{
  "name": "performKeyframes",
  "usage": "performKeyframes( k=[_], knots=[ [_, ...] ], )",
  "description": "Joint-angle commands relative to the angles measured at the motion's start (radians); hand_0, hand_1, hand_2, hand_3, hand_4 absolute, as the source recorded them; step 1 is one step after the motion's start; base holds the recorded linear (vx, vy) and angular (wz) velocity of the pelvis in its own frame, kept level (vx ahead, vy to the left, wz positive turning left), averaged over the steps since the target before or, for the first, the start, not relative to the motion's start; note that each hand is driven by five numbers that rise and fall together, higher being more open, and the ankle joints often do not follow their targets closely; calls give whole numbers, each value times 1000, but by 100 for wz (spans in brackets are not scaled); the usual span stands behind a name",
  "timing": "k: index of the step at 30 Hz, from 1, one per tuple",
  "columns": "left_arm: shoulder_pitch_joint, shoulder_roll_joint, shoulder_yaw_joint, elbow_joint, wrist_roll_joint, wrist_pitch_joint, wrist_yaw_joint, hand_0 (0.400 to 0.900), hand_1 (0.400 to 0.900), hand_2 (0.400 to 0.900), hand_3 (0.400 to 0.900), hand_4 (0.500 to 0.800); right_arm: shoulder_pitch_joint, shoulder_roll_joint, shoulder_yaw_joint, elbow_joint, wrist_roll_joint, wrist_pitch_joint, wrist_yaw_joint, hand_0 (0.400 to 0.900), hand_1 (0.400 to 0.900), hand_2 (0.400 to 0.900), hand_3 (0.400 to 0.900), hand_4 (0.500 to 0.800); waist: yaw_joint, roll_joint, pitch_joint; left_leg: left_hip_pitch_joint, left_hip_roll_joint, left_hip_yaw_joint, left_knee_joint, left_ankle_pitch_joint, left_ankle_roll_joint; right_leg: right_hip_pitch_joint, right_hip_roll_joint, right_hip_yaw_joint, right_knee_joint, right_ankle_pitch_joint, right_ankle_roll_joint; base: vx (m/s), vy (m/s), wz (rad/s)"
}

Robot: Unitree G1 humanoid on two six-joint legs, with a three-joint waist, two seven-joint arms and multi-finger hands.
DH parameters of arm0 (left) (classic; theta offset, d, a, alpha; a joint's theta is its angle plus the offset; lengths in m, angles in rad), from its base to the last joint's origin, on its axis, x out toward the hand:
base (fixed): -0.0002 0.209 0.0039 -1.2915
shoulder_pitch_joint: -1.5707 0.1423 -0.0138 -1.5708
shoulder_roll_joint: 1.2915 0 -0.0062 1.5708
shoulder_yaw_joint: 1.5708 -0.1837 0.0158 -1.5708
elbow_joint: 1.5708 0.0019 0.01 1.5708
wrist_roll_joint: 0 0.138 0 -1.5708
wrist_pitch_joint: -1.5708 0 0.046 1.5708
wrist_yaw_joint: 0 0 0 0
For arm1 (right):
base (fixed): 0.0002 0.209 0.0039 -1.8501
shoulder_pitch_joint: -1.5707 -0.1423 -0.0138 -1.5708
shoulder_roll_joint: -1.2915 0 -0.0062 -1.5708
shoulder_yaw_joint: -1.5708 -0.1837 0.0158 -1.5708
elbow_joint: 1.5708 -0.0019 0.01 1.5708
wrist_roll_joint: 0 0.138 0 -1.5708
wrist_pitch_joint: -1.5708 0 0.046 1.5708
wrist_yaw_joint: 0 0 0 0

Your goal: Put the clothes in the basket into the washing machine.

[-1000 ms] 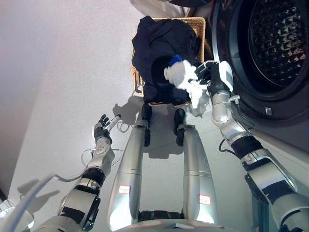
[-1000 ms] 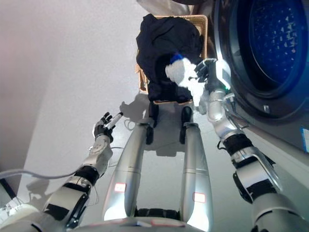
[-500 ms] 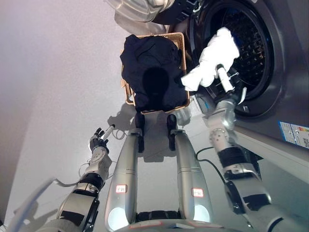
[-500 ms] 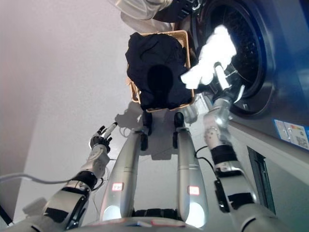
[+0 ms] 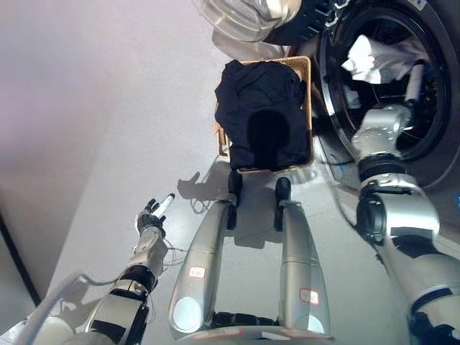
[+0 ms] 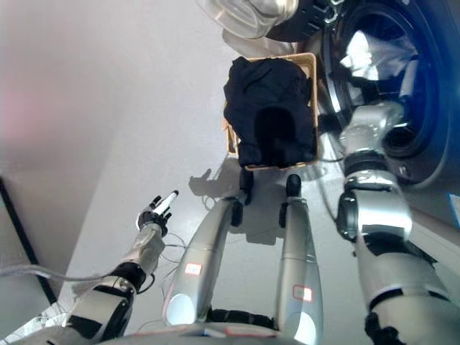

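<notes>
The white garment (image 5: 374,59) is now inside the drum of the washing machine (image 5: 438,154); half a second ago it hung in front of the opening, and a second ago it was down over the basket. The right arm reaches through the door ring with it, and the right hand itself is hidden inside the drum, so I cannot tell whether it grips the cloth or has let go. The dark clothes (image 5: 262,115) lie heaped in the wicker basket (image 5: 307,66), just beside the machine, as before. The left hand (image 5: 153,214) hangs low over the floor (image 5: 108,129), fingers loosely straight, holding nothing.
</notes>
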Motion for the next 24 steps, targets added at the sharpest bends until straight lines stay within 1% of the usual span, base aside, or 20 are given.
performKeyframes(
  k=[1, 3, 8, 11, 13, 14, 15, 16, 17, 19, 21, 24],
  knots=[
    [67, -9, -72, 48, -16, -23, 0, 900, 900, 900, 900, 800, 21, -106, 53, -7, -26, 7, 46, 900, 900, 900, 900, 800, -18, 48, -104, -3, -33, -20, -99, -67, -51, -37, 24, -6, -74, 1, 30, 54, -15, -3],
    [65, -11, -77, 51, -14, -21, -1, 900, 900, 900, 900, 800, 18, -111, 60, 10, -20, 13, 54, 900, 900, 900, 900, 800, -16, 52, -105, 1, -34, -15, -104, -67, -50, -36, 24, -4, -77, 2, 31, 40, -11, -3],
    [56, -23, -93, 44, -13, -21, 2, 900, 900, 900, 900, 800, 41, -81, 63, -18, -21, -2, 61, 900, 900, 900, 900, 800, -24, 52, -102, 9, -34, -14, -110, -64, -50, -28, 29, -2, -81, 2, 31, 19, -5, -2],
    [45, -29, -97, 33, -21, -24, 6, 900, 900, 900, 900, 800, 68, -38, 79, -57, -34, -23, 70, 900, 900, 900, 900, 800, -34, 45, -101, 12, -33, -15, -111, -64, -48, -25, 32, -5, -83, 7, 29, 0, 0, 0],
    [49, -30, -91, 32, -22, -24, 7, 900, 900, 900, 900, 800, 98, -12, 91, -92, -60, -22, 72, 900, 900, 900, 900, 800, -40, 40, -102, 16, -32, -13, -114, -63, -48, -20, 33, -6, -87, 9, 29, -8, 4, -2],
    [47, -33, -79, 29, -26, -23, 5, 900, 900, 900, 900, 800, 149, 28, 115, -164, -90, -29, 94, 900, 900, 900, 900, 800, -46, 33, -97, 21, -32, -12, -119, -62, -47, -13, 36, -6, -92, 14, 28, -12, 6, -4],
    [52, -32, -77, 29, -26, -23, 5, 900, 900, 900, 900, 800, 161, 37, 114, -180, -99, -29, 84, 900, 900, 900, 900, 800, -49, 32, -98, 26, -32, -13, -121, -61, -48, -8, 36, -6, -95, 15, 28, -19, 10, -6],
    [54, -32, -70, 31, -25, -22, 2, 900, 900, 900, 900, 800, 197, 59, 128, -214, -118, -29, 100, 900, 900, 900, 900, 800, -52, 27, -97, 32, -30, -12, -125, -61, -47, -1, 37, -7, -102, 18, 29, -18, 9, -7],
    [54, -35, -53, 39, -27, -18, -2, 900, 900, 900, 900, 800, 273, 105, 148, -288, -144, -22, 136, 900, 900, 900, 900, 800, -60, 17, -95, 43, -28, -11, -130, -61, -47, 12, 38, -9, -111, 22, 28, -25, 15, -9],
    [61, -40, -25, 53, -24, -9, -12, 900, 900, 900, 900, 800, 402, 165, 190, -398, -191, 3, 185, 900, 900, 900, 900, 800, -74, 1, -97, 67, -25, -12, -145, -59, -47, 41, 40, -13, -132, 29, 28, -9, 13, -8],
    [74, -46, -4, 66, -17, 1, -22, 900, 900, 900, 900, 800, 520, 213, 216, -466, -227, 20, 220, 900, 900, 900, 900, 800, -85, -13, -104, 103, -23, -15, -168, -55, -48, 78, 42, -19, -162, 36, 29, 20, 20, -6],
    [110, -65, 24, 88, 4, 21, -43, 900, 900, 900, 900, 800, 711, 267, 256, -514, -319, 69, 259, 900, 900, 900, 900, 800, -101, -37, -127, 187, -20, -21, -222, -43, -49, 173, 44, -31, -228, 48, 34, 50, 26, -2]
  ],
)
